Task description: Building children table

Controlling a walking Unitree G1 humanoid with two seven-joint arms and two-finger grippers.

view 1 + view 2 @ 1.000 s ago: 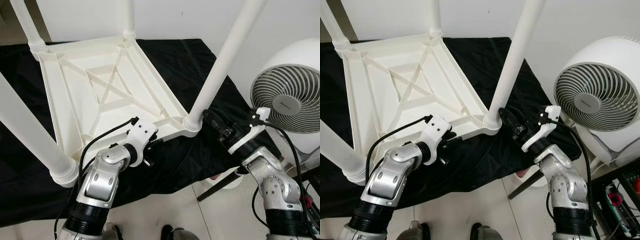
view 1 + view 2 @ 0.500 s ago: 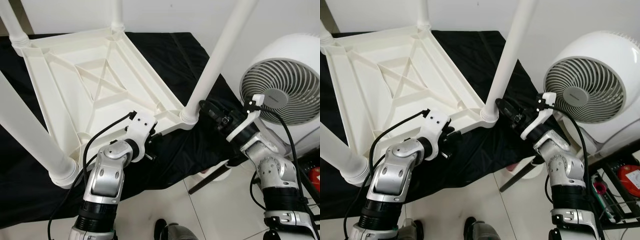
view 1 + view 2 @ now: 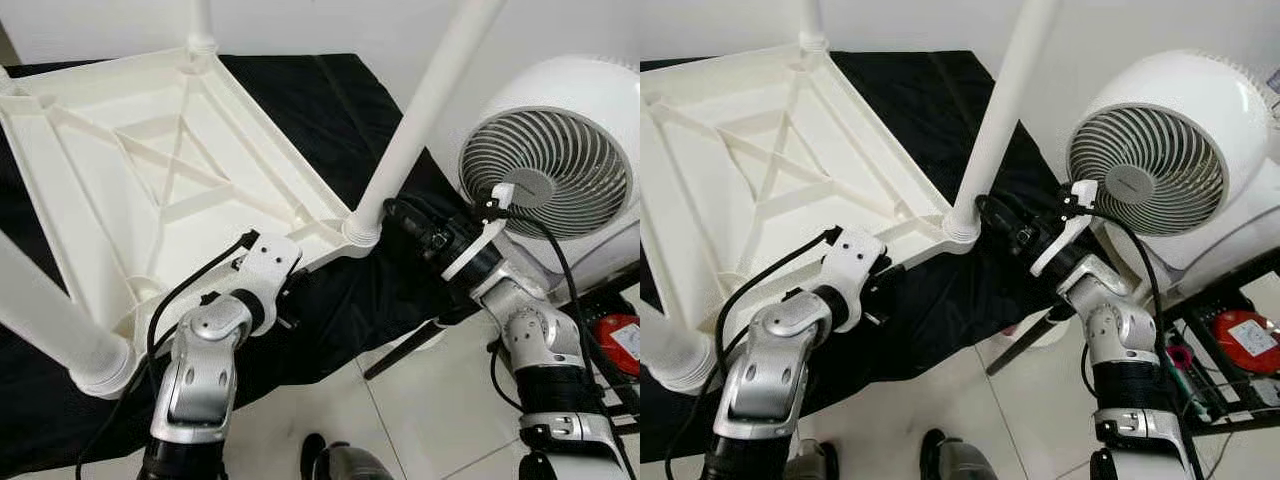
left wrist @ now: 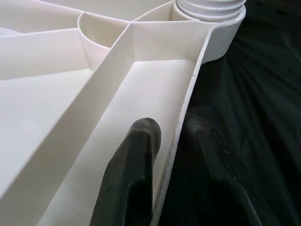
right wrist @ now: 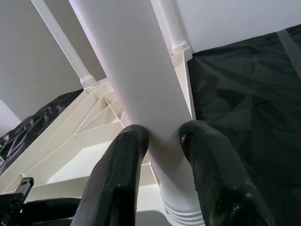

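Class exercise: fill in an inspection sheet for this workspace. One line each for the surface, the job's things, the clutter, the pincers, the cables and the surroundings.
Surface: black cloth spread under the work, pale tiled floor at its edge.
Job's things: white plastic table lying upside down on the cloth, with white legs standing up from its corners.
Clutter: nothing seen on the cloth.
Pincers: left pincer straddles the table's rim, one finger inside and one outside; right pincer is partly open, its fingertips against the side of the near corner leg, just above its socket.
Cables: black cable loops along the left arm; another runs down the right arm.
Surroundings: white round fan to the right, white wall behind, a shelf with a red item at lower right.
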